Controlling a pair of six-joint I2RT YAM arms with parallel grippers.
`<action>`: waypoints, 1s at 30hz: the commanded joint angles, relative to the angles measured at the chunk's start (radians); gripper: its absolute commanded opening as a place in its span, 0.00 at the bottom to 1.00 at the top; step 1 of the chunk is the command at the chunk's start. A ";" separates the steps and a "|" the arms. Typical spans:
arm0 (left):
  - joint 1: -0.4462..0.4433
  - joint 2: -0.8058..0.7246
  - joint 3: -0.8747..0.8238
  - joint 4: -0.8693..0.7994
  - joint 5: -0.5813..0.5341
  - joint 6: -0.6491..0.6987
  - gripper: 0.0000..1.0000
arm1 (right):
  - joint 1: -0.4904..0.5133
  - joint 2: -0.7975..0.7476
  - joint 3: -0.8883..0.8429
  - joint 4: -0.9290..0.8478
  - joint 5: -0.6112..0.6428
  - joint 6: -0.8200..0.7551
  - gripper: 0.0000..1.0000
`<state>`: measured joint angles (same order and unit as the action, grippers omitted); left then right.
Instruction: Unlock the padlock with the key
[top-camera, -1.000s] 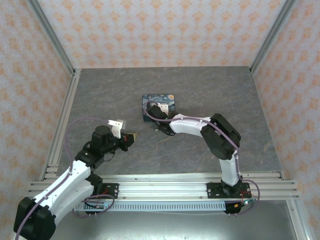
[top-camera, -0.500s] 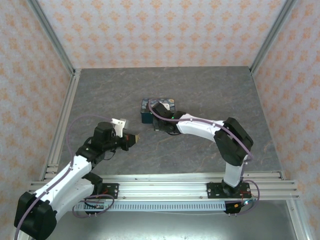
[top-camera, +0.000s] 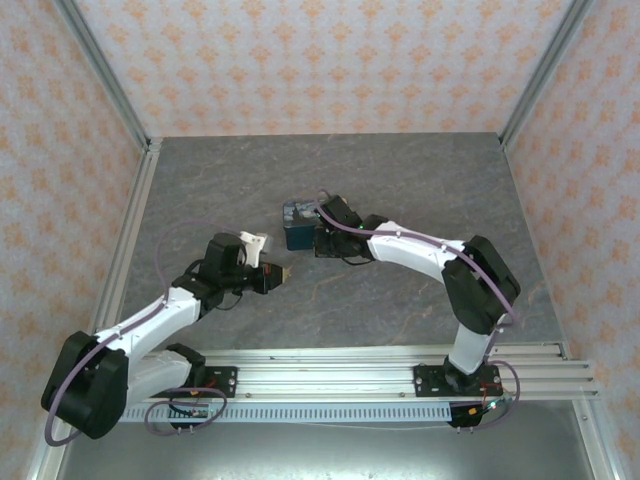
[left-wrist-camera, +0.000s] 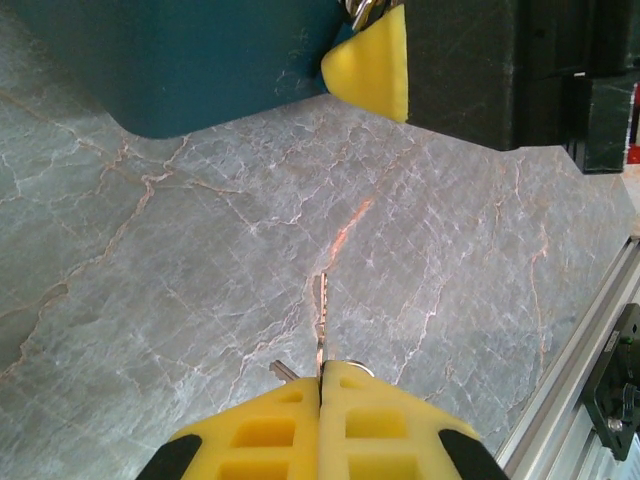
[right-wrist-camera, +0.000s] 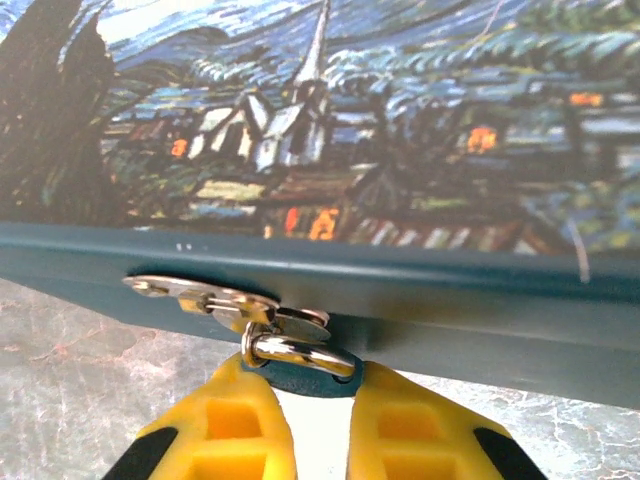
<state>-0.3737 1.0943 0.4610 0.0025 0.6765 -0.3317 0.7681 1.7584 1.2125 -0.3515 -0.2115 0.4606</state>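
The key (left-wrist-camera: 321, 318) sticks out forward as a thin toothed blade from my left gripper (left-wrist-camera: 321, 385), which is shut on it; its ring (left-wrist-camera: 352, 368) peeks out beside the fingers. In the top view the left gripper (top-camera: 277, 272) points at the box (top-camera: 298, 225), a short gap away. The padlock (right-wrist-camera: 298, 371) is a small dark-blue body with a shiny shackle (right-wrist-camera: 300, 350) through the box's metal hasp (right-wrist-camera: 195, 293). My right gripper (right-wrist-camera: 305, 405) is shut on the padlock's body, at the box's front (top-camera: 320, 240). The right gripper's yellow fingertip (left-wrist-camera: 373, 65) and the shackle (left-wrist-camera: 360, 12) show ahead of the key.
The painted box (right-wrist-camera: 320, 120) has a teal side wall (left-wrist-camera: 170, 60) resting on the grey marbled table (left-wrist-camera: 200, 270). An aluminium rail (left-wrist-camera: 580, 390) runs along the near edge. Patterned walls close in the workspace on three sides.
The left gripper has moved slightly right and down with the key, closer to the box. The right gripper has risen with the padlock, and the box has tipped and turned.
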 joint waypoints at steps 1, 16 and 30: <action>-0.014 0.012 0.021 0.087 0.028 0.007 0.00 | -0.004 -0.036 -0.008 0.037 -0.071 0.014 0.00; -0.019 0.004 -0.073 0.310 0.060 -0.005 0.00 | -0.033 -0.089 -0.007 0.054 -0.218 0.046 0.00; -0.018 -0.005 -0.065 0.118 -0.070 0.024 0.00 | 0.118 0.018 0.051 -0.056 0.278 0.056 0.35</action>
<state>-0.3866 1.1183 0.3973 0.1631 0.6537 -0.3286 0.8536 1.7248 1.2293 -0.3786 -0.1116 0.5018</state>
